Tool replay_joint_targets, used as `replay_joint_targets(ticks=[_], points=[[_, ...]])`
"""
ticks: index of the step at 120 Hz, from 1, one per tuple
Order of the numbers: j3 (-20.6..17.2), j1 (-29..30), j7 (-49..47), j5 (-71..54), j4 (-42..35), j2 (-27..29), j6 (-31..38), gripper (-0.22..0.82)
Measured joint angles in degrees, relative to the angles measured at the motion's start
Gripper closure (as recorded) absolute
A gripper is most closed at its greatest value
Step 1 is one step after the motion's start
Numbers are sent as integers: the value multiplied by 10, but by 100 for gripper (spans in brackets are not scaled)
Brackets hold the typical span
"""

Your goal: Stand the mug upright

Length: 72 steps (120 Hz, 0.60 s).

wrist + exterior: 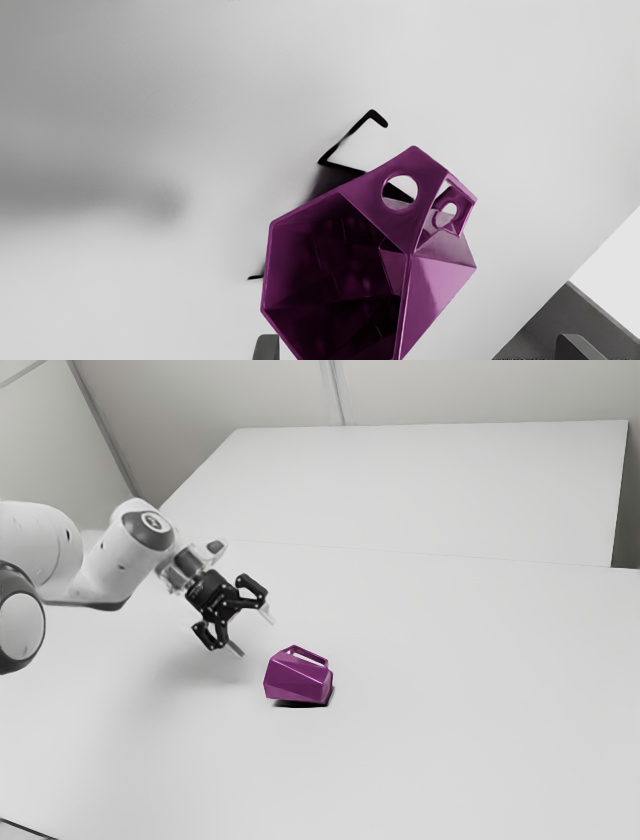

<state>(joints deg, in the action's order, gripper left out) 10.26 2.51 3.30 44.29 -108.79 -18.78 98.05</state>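
Note:
The black gripper point(252, 636) hangs above the table on the exterior view's left of the mug, its fingers apart with nothing held. A purple faceted mug point(298, 678) lies on its side on the white table, handle upward, a short way from the fingertips. In the wrist view the mug point(440, 295) shows its dark hollow mouth facing the camera, and its handle has round holes. At that view's edge the gripper point(417, 347) has its two tips wide apart, with part of the mug's image between them.
The white table point(450, 740) extends around the mug. A raised white panel point(430, 490) stands behind it in the exterior view. In the wrist view a dark grey surface point(565, 320) lies past the table's edge.

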Motion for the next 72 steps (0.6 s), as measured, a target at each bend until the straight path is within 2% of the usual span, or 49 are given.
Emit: replay_joint_targets(ticks=[27, 72], points=[[-1, -28, 4, 55, -14, -18, 18, 0], [-1, -35, 4, 131, -30, -39, 28, 0]])
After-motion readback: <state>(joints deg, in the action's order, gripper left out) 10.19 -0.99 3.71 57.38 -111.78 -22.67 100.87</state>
